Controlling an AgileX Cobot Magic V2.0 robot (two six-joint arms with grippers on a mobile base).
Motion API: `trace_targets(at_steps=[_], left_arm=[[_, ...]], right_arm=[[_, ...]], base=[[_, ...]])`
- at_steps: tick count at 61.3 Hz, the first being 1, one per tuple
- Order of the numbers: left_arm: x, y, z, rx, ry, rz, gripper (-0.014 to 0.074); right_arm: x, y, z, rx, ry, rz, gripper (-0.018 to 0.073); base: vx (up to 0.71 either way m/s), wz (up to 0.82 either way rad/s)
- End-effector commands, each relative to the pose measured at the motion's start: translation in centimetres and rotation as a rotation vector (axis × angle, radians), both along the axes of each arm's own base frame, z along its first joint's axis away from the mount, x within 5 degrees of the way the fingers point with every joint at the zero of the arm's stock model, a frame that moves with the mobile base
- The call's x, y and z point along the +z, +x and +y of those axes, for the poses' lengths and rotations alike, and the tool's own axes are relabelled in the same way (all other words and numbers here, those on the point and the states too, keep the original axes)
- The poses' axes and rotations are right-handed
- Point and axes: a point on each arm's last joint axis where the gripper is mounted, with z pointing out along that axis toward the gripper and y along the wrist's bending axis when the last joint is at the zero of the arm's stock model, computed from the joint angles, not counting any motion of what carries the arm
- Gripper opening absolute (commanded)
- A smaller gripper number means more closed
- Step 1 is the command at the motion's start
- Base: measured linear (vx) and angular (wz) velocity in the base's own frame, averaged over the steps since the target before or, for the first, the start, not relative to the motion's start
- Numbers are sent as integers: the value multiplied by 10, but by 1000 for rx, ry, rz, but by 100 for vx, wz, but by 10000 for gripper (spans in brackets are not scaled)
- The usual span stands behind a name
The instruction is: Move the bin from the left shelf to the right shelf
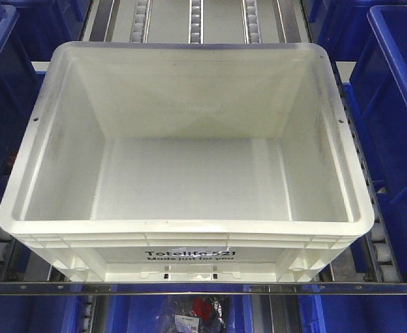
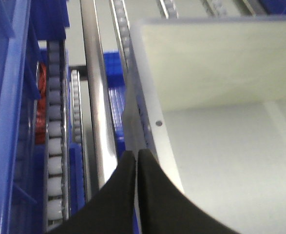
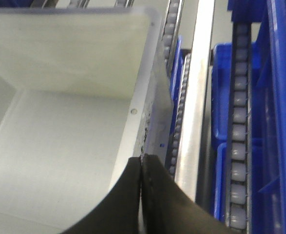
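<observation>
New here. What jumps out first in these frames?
The big white Totelife crate, empty, fills the middle of the front view on the rack's roller tracks, with blue bins crowding both sides. In the wrist views the left gripper and right gripper each show black fingers pressed shut, lined up with the crate's left and right rims; whether they touch it can't be told.

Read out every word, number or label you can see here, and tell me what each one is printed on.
"Totelife 521": black print on the front wall of the white bin; glare falls on part of the digits.
"Made just for you": smaller black line right under it.
Label on the packet in the blue bin below: too small to read.
Both wrist views: no text.
</observation>
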Motion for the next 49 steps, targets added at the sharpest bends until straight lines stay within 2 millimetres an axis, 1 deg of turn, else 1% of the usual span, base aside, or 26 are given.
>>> trace_targets(at_steps=[1, 12, 18, 21, 27, 31, 37, 40, 43, 45, 49], left_arm=[[14, 6, -1, 8, -27, -82, -8], [16, 8, -1, 10, -32, -111, 13], [17, 9, -1, 11, -36, -126, 64], [17, 9, -1, 11, -36, -127, 102], [17, 9, -1, 11, -36, -127, 214], [17, 9, -1, 11, -36, -127, 304], [17, 9, -1, 11, -36, -127, 465], [17, 9, -1, 11, -36, -127, 524], [17, 9, -1, 11, -36, -127, 574], [17, 9, -1, 11, -36, -127, 599], [17, 9, -1, 11, -36, -127, 617]], right_arm=[[12, 9, 2, -6, 35, -72, -8], [12, 11, 2, -3, 35, -69, 13], [11, 11, 2, 10, 24, -68, 70], [11, 11, 3, 19, 21, -67, 118], [11, 10, 4, 33, 26, -69, 259], [11, 11, 4, 34, 24, -71, 388], [12, 11, 4, 32, 26, -75, 587], [12, 11, 4, 31, 26, -77, 670], [12, 11, 4, 31, 26, -77, 732], [12, 11, 4, 31, 26, -77, 731], [12, 11, 4, 32, 27, -77, 727]], base=[[0, 0], [0, 0], [0, 0], [0, 0], [0, 0], [0, 0], [0, 0], [0, 0], [0, 0], [0, 0], [0, 0]])
